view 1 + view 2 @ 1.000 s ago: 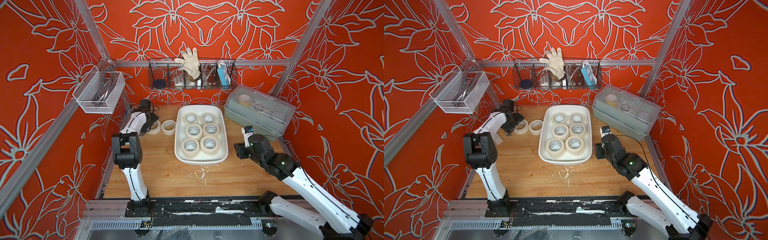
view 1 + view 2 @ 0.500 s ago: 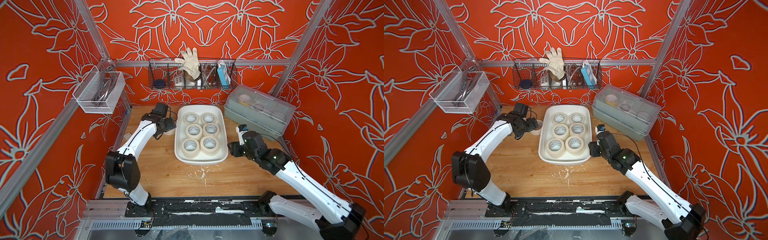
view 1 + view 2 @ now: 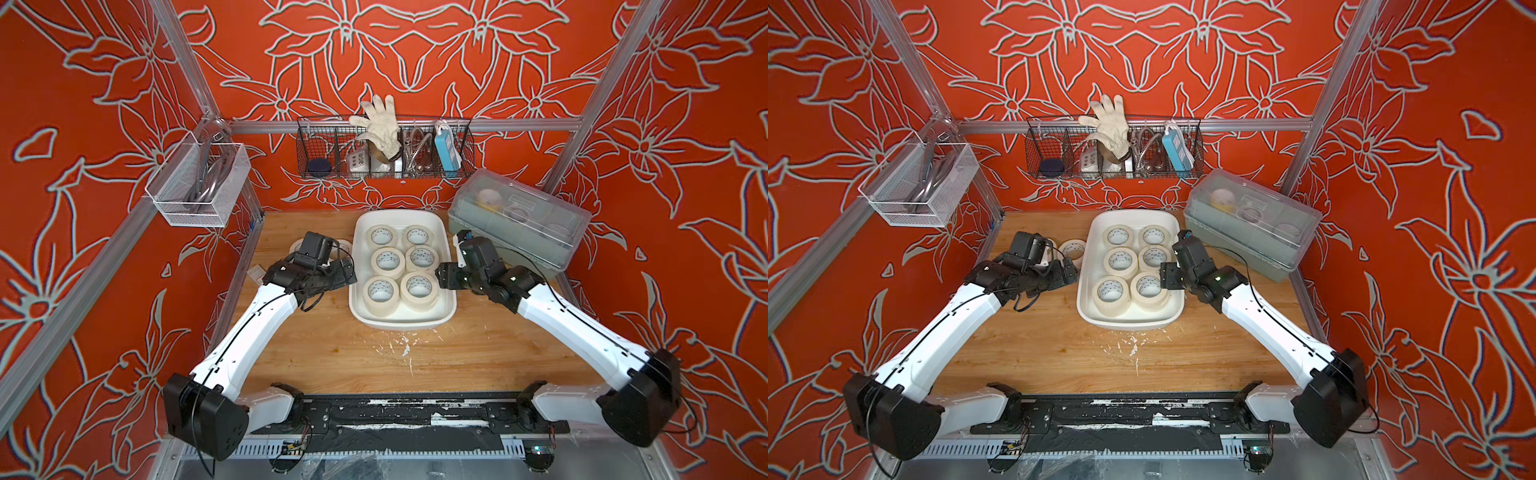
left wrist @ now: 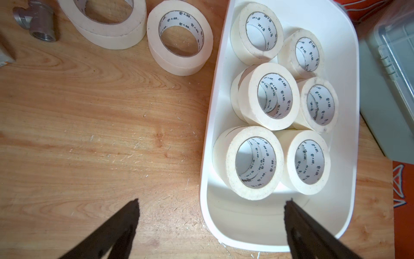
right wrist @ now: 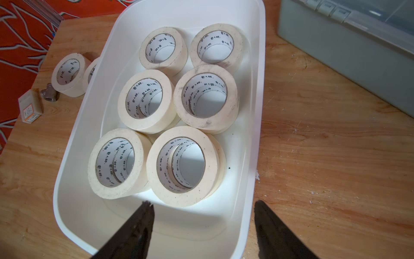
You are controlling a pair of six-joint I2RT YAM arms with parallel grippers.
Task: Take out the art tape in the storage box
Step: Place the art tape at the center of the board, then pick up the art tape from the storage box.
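The white storage box lies mid-table and holds several stacks of cream art tape. Two more rolls lie on the wood left of the box. My left gripper is open and empty at the box's left rim, one finger over the table and one over the box floor. My right gripper is open and empty, astride the right rim near the front-right stack.
A grey-green box with a clear domed lid stands right of the storage box. A metal pipe fitting and a small carton lie at the back left. Wire baskets hang on the back wall and the left wall.
My left arm has swung from the back-left corner to the box's left side. My right gripper has moved in over the box's right rim and opened wider.
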